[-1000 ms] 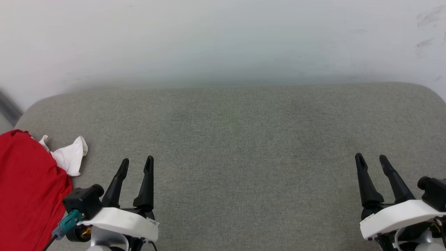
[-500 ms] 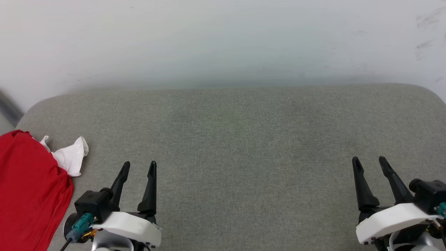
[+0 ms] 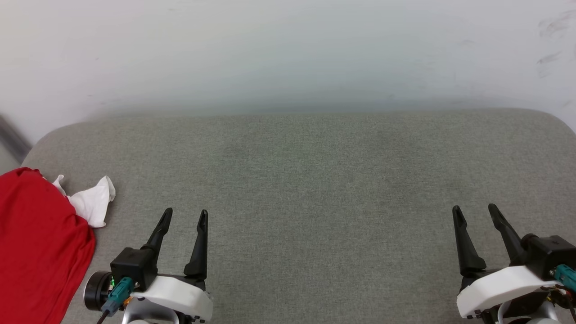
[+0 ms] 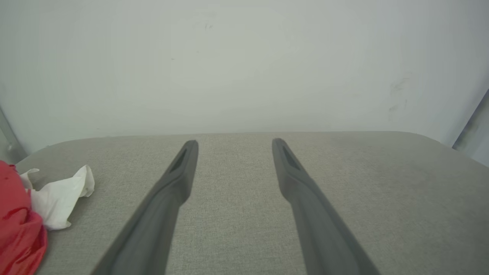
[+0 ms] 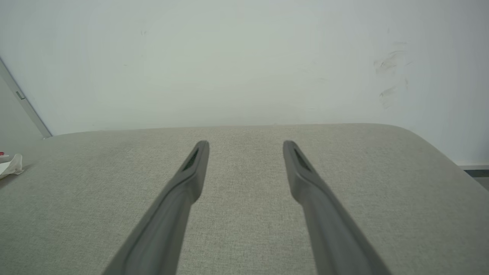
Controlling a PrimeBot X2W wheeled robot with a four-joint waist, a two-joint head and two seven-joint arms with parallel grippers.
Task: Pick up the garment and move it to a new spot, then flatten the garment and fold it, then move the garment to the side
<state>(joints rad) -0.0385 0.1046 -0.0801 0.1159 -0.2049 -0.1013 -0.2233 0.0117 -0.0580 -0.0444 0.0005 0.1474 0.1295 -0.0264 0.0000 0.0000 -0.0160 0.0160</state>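
Our left gripper (image 3: 186, 211) and right gripper (image 3: 474, 208) have jaws spread, empty; we judge pickup pending: reach left for the crumpled red-and-white jersey garment (image 3: 40, 243).

Grey fabric cushion (image 3: 315, 180), scuffed white wall (image 3: 288, 49)

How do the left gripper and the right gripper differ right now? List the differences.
1. The left gripper sits close beside the red shirt; the right gripper is far from it, across the grey cushion.
2. The left gripper's camera block is on its left side; the right gripper's is on its right.
Shared: both are open, hold nothing, and point toward the wall.
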